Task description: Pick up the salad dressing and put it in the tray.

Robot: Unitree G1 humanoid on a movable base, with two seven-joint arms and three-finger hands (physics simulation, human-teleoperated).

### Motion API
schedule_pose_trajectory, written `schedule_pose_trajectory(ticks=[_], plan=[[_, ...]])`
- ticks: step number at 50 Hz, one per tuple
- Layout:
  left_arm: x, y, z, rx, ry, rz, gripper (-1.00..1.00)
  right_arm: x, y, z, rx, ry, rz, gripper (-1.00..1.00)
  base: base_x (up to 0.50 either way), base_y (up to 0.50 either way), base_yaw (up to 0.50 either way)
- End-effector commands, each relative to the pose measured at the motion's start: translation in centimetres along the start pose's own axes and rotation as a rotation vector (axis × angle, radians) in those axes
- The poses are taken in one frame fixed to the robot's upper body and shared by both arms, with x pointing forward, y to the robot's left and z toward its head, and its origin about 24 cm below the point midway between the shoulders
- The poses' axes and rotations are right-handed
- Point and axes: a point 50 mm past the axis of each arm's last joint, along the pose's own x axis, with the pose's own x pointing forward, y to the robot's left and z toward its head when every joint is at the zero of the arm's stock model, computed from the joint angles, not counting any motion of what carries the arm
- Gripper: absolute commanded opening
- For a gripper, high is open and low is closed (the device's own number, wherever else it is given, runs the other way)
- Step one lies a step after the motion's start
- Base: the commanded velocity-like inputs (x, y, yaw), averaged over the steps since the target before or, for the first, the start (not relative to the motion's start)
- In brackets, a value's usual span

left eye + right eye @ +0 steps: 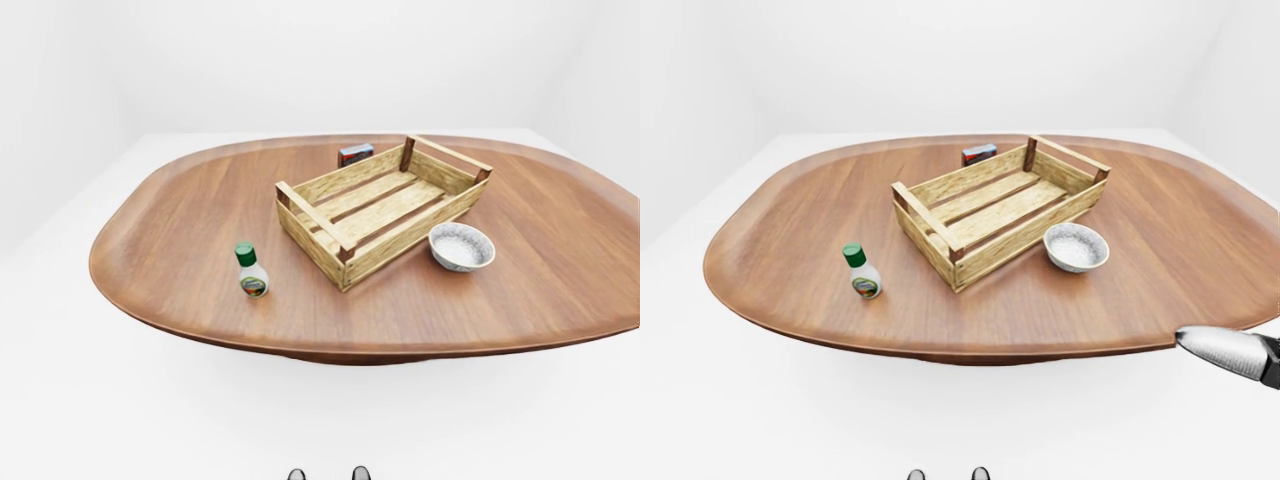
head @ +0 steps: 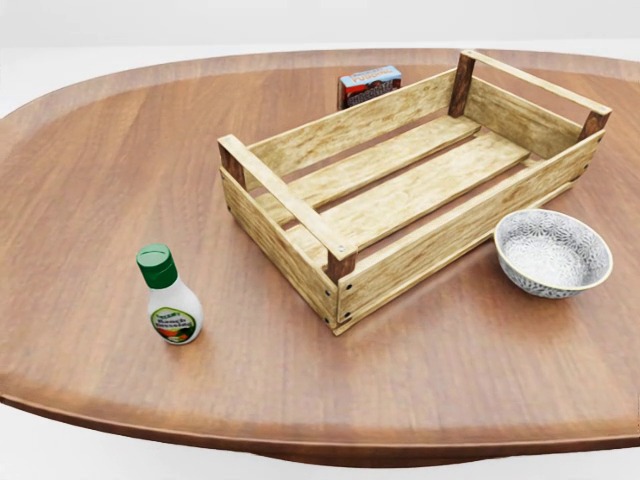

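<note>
- Left-eye view: salad dressing [image 1: 252, 272] upright on desk [image 1: 180, 215], left of tray [image 1: 380, 207], well apart. No hand seen.
- Head view: approach step, nothing grasped yet; bowl [image 2: 553, 252] right of tray.
- Right-eye view: right arm tip [image 1: 1230, 352] at lower right edge; hand openness can't tell. Next: reach for bottle.

Silvery-grey forearm [image 1: 1225, 351], black cuff.

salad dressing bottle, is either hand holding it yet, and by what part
Nothing holds it. The salad dressing bottle stands upright alone on the table, left of the tray in the head view. No hand's fingers show in any view.
</note>
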Motion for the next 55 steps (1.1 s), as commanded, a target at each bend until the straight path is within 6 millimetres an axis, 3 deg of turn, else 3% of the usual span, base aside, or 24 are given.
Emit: schedule_pose_trajectory(ticks=[1,5,10,19,23,34,43,55], plan=[[0.0,-0.1,-0.3,0.005,0.015,-0.004,1.0,-0.1,0.3,-0.4,0.0,0.018,0.018,1.0,0.36,0.4,0.0],[0.0,-0.1,-0.1,0.005,0.005,-0.004,1.0,-0.3,0.0,-0.7,0.019,0.034,0.002,1.0,0.37,0.39,0.0],[-0.2,-0.1,-1.0,0.008,0.045,-0.011,1.0,-0.6,-1.5,-0.7,0.199,0.004,-0.08,1.0,0.49,0.07,0.0],[-0.5,-0.1,-2.0,0.012,0.091,-0.016,1.0,-0.5,-1.5,-0.4,0.266,0.018,-0.096,1.0,0.5,-0.01,0.0],[-0.6,0.0,-2.1,0.013,0.099,-0.017,1.0,-0.2,-1.5,0.6,0.3,-0.029,-0.116,1.0,0.5,-0.01,0.0],[-0.8,0.0,-2.5,0.013,0.117,-0.019,1.0,-0.6,-1.3,-0.6,0.265,0.04,-0.084,1.0,0.5,-0.01,0.0],[-0.7,0.0,-2.2,0.014,0.104,-0.018,1.0,-0.5,-1.3,-0.3,0.26,0.023,-0.089,1.0,0.5,-0.02,0.0],[-0.8,0.1,-2.2,0.014,0.108,-0.018,1.0,-0.9,-1.1,-1.3,0.231,0.071,-0.076,1.0,0.5,-0.05,0.0]])
